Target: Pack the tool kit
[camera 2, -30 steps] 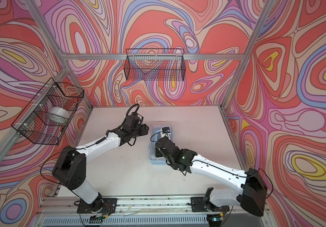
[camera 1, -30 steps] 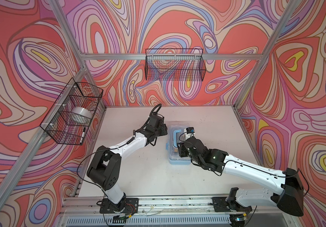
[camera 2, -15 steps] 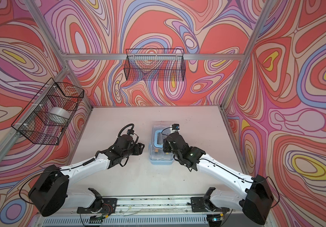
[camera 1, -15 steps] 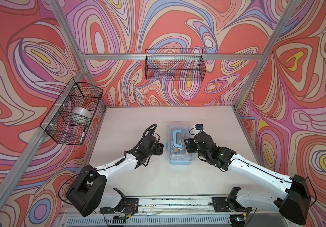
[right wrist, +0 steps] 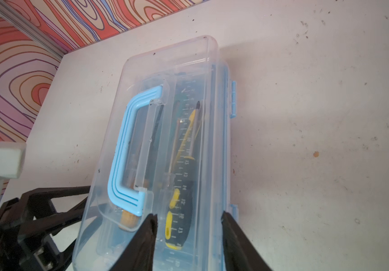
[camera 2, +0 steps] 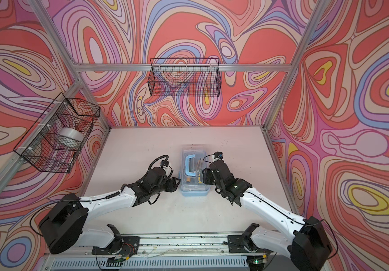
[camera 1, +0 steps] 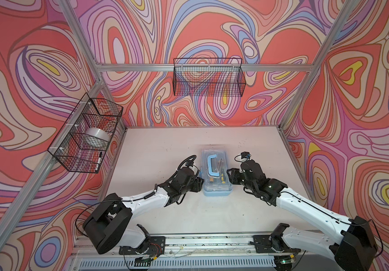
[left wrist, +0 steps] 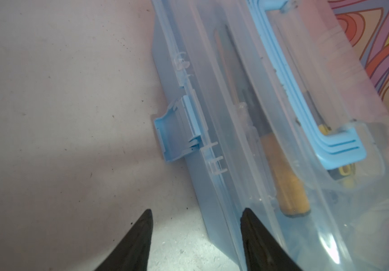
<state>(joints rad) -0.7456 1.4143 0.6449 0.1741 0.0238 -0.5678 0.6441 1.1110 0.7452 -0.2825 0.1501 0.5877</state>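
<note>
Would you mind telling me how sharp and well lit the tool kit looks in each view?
In both top views the tool kit is sharp and evenly lit; in the left wrist view it is soft, its clear lid milky, with a bright patch on the table by the left gripper; in the right wrist view the lid's ruler marks and the screwdriver read clearly.

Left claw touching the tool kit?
Cannot tell. In the left wrist view the left claw straddles the tool kit wall; neither contact nor gap shows plainly.
</note>
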